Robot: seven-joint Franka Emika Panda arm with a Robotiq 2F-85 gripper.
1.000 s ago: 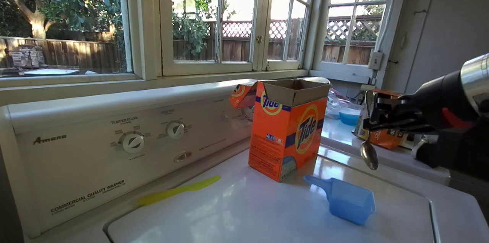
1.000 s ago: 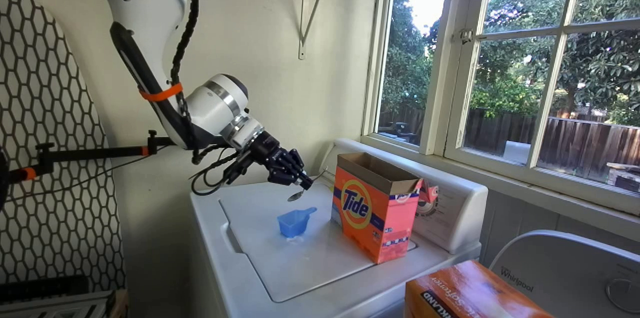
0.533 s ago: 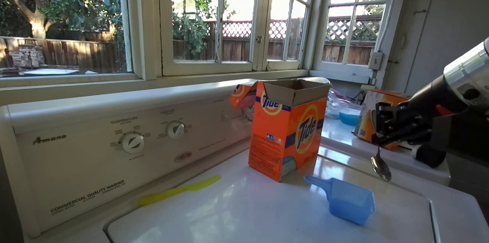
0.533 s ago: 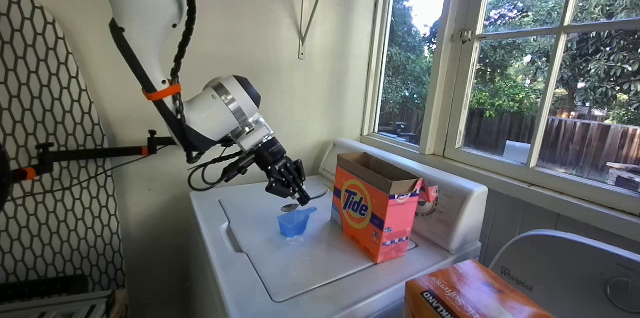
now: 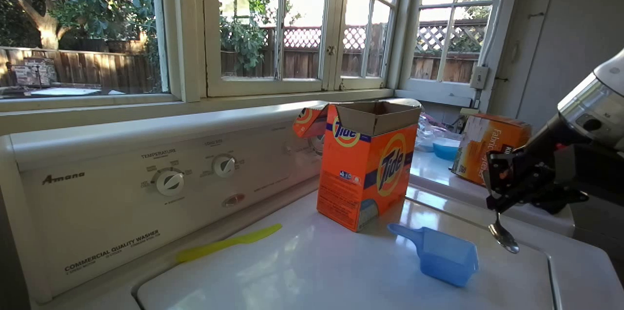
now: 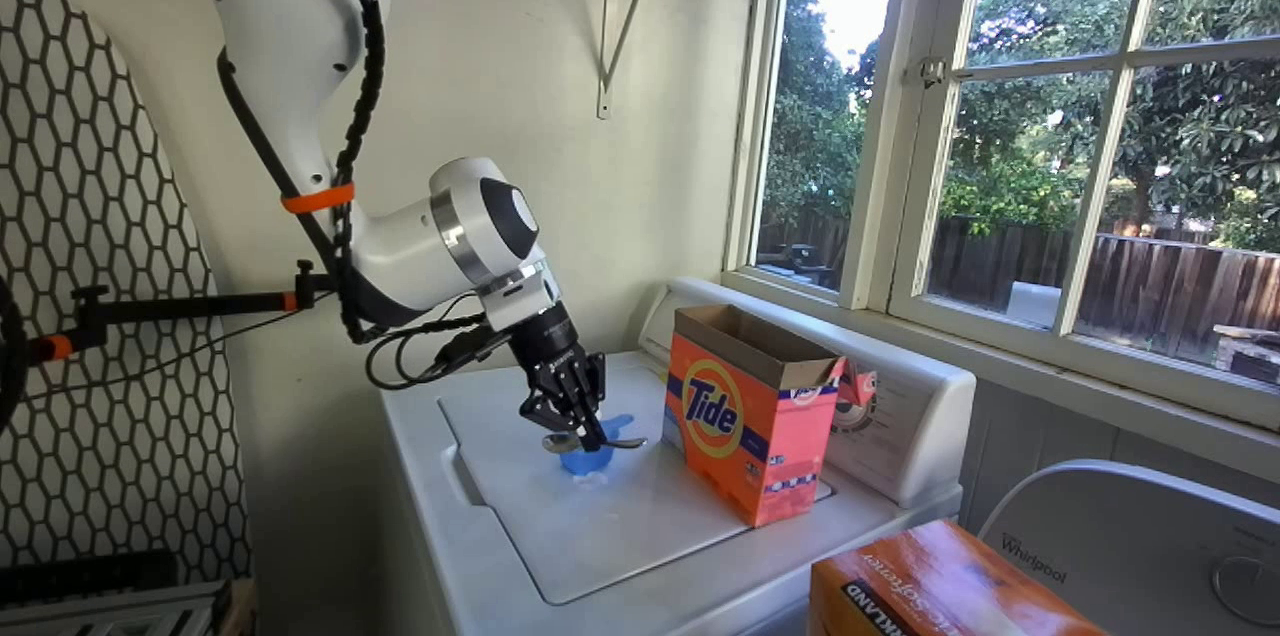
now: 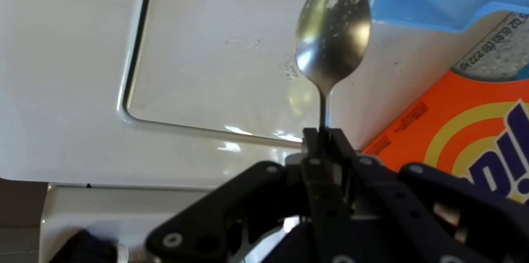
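My gripper [image 5: 494, 202] is shut on the handle of a metal spoon [image 5: 503, 238]. The spoon is held above the white washer lid [image 5: 292, 276], its bowl sloping down in an exterior view. In the wrist view the spoon's bowl [image 7: 334, 29] points away from the fingertips [image 7: 324, 135] and carries traces of white powder. A translucent blue scoop [image 5: 448, 257] sits on the lid near the spoon. In an exterior view the gripper [image 6: 593, 442] and spoon [image 6: 560, 443] partly cover the scoop [image 6: 588, 462]. An open orange Tide box [image 5: 363, 173] stands beside the scoop.
A yellow-green plastic knife [image 5: 229, 243] lies by the washer's control panel [image 5: 117, 203]. An orange fabric softener box [image 5: 487, 146], a light blue container [image 5: 445, 149] and a plastic bag [image 5: 430, 127] are on the adjoining machine. A wall with windows [image 6: 1050, 166] rises behind.
My gripper has moved down toward the lid with the spoon and tilted to point more downward. In an exterior view it now overlaps the scoop. The scoop and Tide box have not moved.
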